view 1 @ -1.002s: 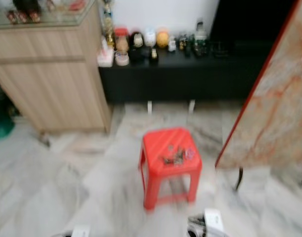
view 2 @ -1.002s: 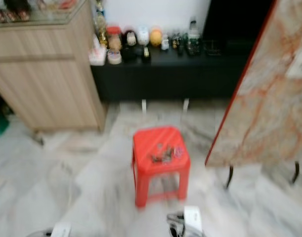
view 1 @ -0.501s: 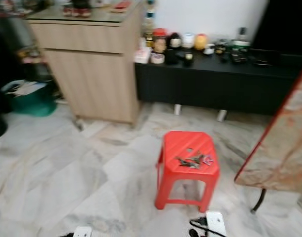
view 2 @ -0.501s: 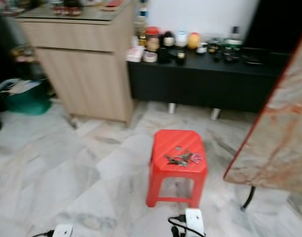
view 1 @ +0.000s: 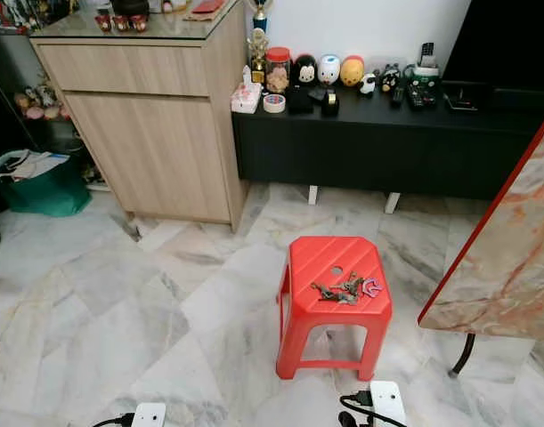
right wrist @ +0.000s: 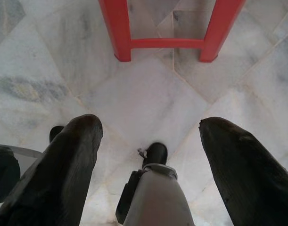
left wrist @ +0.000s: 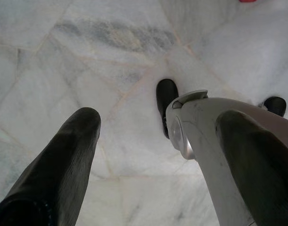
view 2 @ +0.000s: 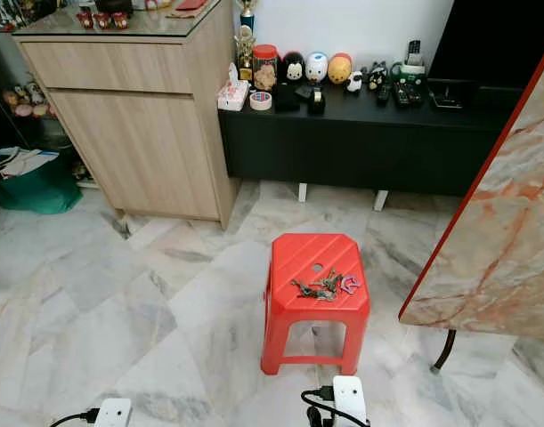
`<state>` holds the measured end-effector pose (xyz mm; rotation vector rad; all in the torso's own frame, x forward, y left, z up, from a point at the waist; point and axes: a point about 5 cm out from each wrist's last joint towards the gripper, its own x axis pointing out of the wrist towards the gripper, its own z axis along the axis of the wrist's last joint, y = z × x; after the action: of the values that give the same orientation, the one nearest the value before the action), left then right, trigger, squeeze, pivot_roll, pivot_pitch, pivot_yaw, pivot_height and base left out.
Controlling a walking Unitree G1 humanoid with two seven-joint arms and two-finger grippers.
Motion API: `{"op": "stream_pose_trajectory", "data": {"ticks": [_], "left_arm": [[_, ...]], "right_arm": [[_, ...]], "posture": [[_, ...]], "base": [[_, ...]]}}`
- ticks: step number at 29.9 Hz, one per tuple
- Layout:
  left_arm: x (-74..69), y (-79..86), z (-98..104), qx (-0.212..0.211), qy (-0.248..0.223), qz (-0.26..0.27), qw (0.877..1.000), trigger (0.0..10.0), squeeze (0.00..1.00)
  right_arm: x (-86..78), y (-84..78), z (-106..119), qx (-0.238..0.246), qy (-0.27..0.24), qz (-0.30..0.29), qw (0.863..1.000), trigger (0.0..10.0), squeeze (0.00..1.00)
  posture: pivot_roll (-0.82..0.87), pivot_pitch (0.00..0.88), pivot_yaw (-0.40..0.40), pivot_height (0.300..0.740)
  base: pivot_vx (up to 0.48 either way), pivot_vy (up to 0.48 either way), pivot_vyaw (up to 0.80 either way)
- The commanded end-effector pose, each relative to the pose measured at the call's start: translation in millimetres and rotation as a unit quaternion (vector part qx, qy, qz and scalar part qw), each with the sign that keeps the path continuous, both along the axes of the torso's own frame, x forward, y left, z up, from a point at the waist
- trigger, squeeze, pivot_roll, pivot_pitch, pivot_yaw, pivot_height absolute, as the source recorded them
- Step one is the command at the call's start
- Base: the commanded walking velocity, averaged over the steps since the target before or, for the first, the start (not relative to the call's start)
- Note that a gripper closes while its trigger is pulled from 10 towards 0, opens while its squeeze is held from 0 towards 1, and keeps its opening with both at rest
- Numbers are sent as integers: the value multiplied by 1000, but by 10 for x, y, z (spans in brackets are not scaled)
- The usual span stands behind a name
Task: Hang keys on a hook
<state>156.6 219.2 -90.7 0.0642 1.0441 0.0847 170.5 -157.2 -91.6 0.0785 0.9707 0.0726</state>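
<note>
Keys [view 1: 345, 289]: one bunch, with a pink tag at its right end, lying on top of the red stool [view 1: 300, 263], near the seat's front edge, beside the round hole in the seat.

Change: our head view has swung and sharpened over the last second. The earlier pictures were smeared by walking; now the stool sits steady, slightly right of centre and close in front of us. We judge the approach nearly finished, with the pick-up not yet begun.

Left pincer [left wrist: 158, 160]: hanging low over the marble floor [view 1: 93, 320], fingers set wide apart, nothing between them.

Right pincer [right wrist: 151, 167]: also low, pointed at the floor just in front of the stool's legs, fingers wide apart, holding nothing.

Surroundings: wooden cabinet [view 1: 151, 133] to the left; black table [view 1: 387, 133] behind the stool, carrying jars, figurines and remotes; marble-patterned panel [view 1: 512, 249] leaning in at the right; green bag [view 1: 40, 182] at far left.

Hard to make out:
- Number of keys in the bunch, too small to count.
- Hook: we cannot place one among these things.
- White plug blocks [view 1: 387, 402] at the lower edge, cut off by the frame.
</note>
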Motion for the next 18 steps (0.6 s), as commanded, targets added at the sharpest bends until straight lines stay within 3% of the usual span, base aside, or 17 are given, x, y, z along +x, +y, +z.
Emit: {"op": "stream_pose_trajectory", "data": {"ticks": [1, 3, 11, 18], "left_arm": [[-72, 5, -29, -5, 12, 8, 1000, 10000, 0], [-69, 9, -27, -5, 11, 9, 1000, 10000, 0], [-59, 11, -23, -6, 9, 12, 1000, 10000, 0], [-64, 9, -25, -7, 9, 15, 1000, 10000, 0]], "right_arm": [[-1, -6, 1, -6, -4, 4, 1000, 10000, 0], [-5, -7, -1, -4, -2, -2, 1000, 10000, 0], [-2, -19, -1, -3, -1, -18, 1000, 10000, 0], [6, -22, 2, -7, -1, -12, 1000, 10000, 0]], "posture": [[45, 23, -14, 740], [45, 23, -14, 740], [46, 39, -20, 740], [48, 43, -22, 740]], "base": [[0, 0, 800], [0, 0, 800], [0, 0, 0], [242, 0, 0]]}}
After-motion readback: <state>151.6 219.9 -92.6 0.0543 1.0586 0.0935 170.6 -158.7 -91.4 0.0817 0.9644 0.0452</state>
